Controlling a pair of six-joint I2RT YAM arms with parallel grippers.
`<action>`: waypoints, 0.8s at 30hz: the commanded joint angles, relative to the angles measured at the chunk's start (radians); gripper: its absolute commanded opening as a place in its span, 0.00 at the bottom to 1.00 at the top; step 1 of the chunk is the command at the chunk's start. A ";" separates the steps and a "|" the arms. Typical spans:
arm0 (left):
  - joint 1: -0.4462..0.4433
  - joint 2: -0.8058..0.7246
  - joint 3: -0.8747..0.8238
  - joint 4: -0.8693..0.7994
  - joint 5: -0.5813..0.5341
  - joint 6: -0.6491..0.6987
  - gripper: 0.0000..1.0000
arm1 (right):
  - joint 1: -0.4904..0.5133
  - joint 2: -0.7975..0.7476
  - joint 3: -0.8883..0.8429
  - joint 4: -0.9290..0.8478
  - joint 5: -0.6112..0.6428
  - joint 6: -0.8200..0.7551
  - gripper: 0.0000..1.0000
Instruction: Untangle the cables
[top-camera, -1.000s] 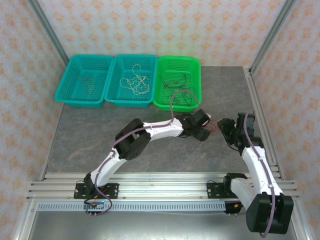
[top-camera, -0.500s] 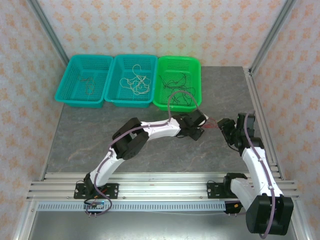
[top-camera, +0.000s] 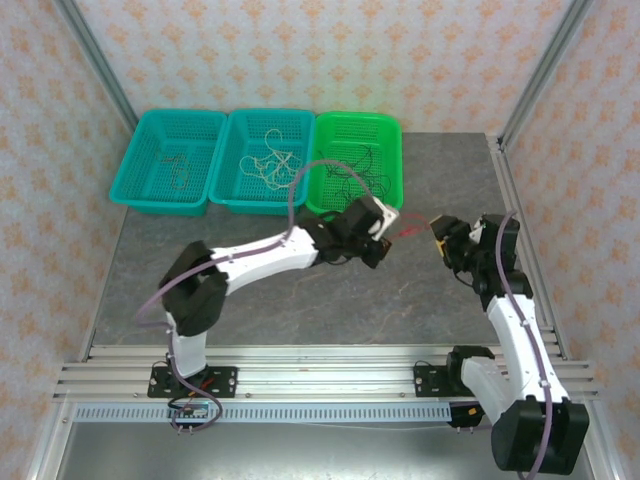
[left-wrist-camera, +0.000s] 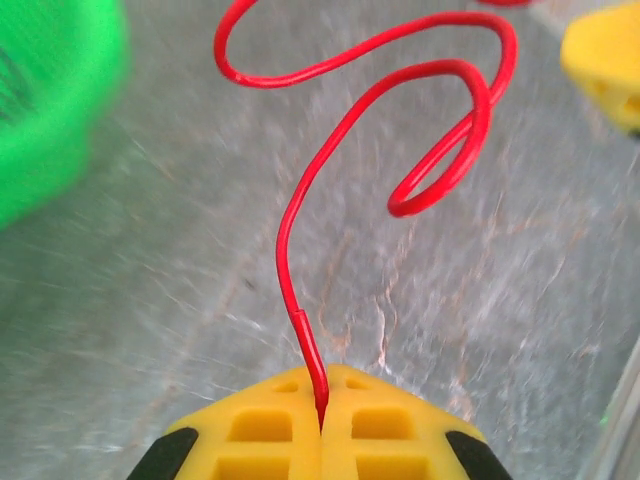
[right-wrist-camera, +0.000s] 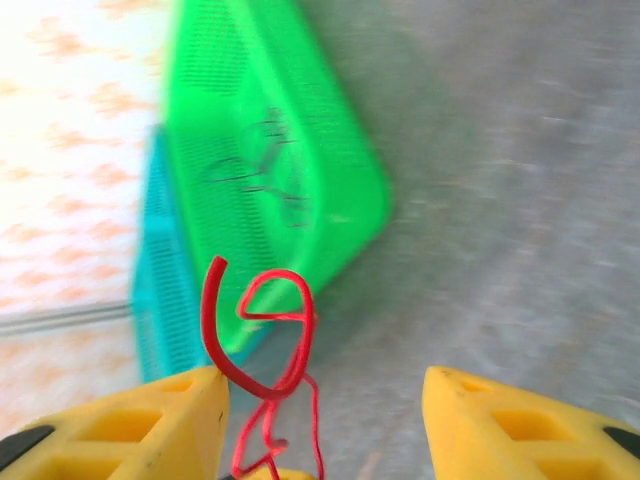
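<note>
Left of the green basket (top-camera: 394, 150), a teal basket (top-camera: 240, 190) holds white cables (top-camera: 272, 157). The green one holds black cables (top-camera: 352, 172). Just in front of the green basket's near right corner, the left gripper (top-camera: 378, 228) has clamped shut in the last second and drawn back toward the basket. In its wrist view, the left gripper (left-wrist-camera: 322, 420) has its yellow pads pressed together on one end of the red cable (left-wrist-camera: 280, 240).

We judge that the pull has stretched this strand away from the others, so one cable is nearly separated.

The red cable (top-camera: 412, 230) now runs left to right, away from the green basket's corner. Its long axis lies almost level between the two grippers, with the pinched end on the left and the curled end on the right.

At that far end, the right gripper (top-camera: 443, 236) has its fingers wide apart. In its wrist view, the red cable (right-wrist-camera: 303, 345) loops loosely against one finger of the right gripper (right-wrist-camera: 325, 400), hooked there but not squeezed, with the green basket (right-wrist-camera: 330, 120) beyond.
</note>
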 joint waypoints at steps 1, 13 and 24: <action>0.085 -0.098 0.000 0.034 -0.007 -0.031 0.00 | 0.054 -0.036 0.074 0.173 -0.097 0.041 0.54; 0.607 -0.166 0.061 0.035 0.027 -0.108 0.00 | 0.427 0.203 0.320 0.147 0.069 -0.118 0.55; 0.987 0.095 0.240 -0.042 0.038 -0.157 0.00 | 0.503 0.266 0.306 0.154 0.129 -0.090 0.54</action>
